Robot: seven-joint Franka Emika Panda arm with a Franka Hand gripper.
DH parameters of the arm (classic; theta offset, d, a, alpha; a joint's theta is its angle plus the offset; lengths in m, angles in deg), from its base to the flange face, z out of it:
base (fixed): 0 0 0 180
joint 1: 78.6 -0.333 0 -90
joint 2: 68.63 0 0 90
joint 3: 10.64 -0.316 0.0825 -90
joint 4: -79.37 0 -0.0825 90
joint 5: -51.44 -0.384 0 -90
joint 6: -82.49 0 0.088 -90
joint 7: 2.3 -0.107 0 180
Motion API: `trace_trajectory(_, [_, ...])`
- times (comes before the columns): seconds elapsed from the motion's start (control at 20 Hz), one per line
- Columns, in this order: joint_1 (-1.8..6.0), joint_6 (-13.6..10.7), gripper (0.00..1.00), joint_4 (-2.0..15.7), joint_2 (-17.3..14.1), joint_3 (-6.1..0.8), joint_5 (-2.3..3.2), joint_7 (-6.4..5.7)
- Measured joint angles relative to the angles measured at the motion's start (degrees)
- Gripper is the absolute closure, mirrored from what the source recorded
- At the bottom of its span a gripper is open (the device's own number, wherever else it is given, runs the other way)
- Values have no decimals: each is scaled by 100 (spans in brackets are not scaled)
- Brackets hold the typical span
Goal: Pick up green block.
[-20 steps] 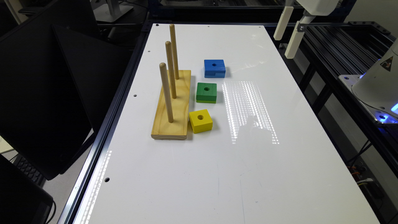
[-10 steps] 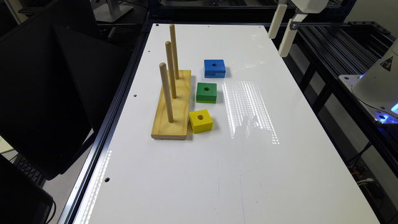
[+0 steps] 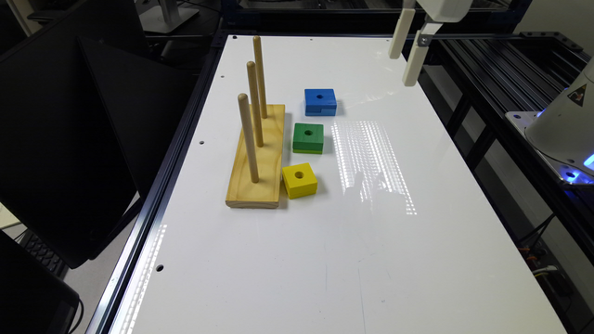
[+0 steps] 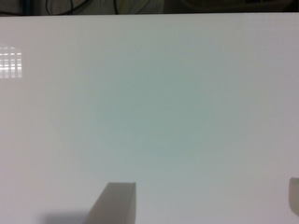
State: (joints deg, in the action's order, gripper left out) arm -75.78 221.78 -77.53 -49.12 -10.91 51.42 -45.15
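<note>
a: which step is in hand?
b: the approach. the white hand (image 3: 409, 51) is held high, spread and empty, well apart from the small green wooden block with a round hole (image 3: 308, 138).
a: and where is that block found?
b: on the white table (image 3: 287, 260), between the blue holed block (image 3: 320, 101) and the yellow holed block (image 3: 300, 180). a descent over it is called for next.

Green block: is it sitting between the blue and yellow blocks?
Yes, the green block lies on the table between the blue block and the yellow block.

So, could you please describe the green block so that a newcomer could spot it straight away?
Find the wooden peg board on the white table. Three holed blocks line its side; the green block is the middle one, between the blue block and yellow block.
</note>
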Motion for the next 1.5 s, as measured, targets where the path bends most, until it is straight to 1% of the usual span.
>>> trace_trajectory(0.3, [0,57,0,265,-343,-12,-1,-2])
trace_trajectory(0.5, [0,58,0,333,-432,-14,-2,-2])
trace_trajectory(0.85, [0,59,0,383,-443,-25,-3,-5])
trace_trajectory(0.95, [0,59,0,439,-470,-35,-4,-9])
trace_trajectory(1.1, [0,60,0,621,-624,-41,-5,-11])
trace_trajectory(1.5, [5,62,0,1284,-1347,-38,-5,-11])
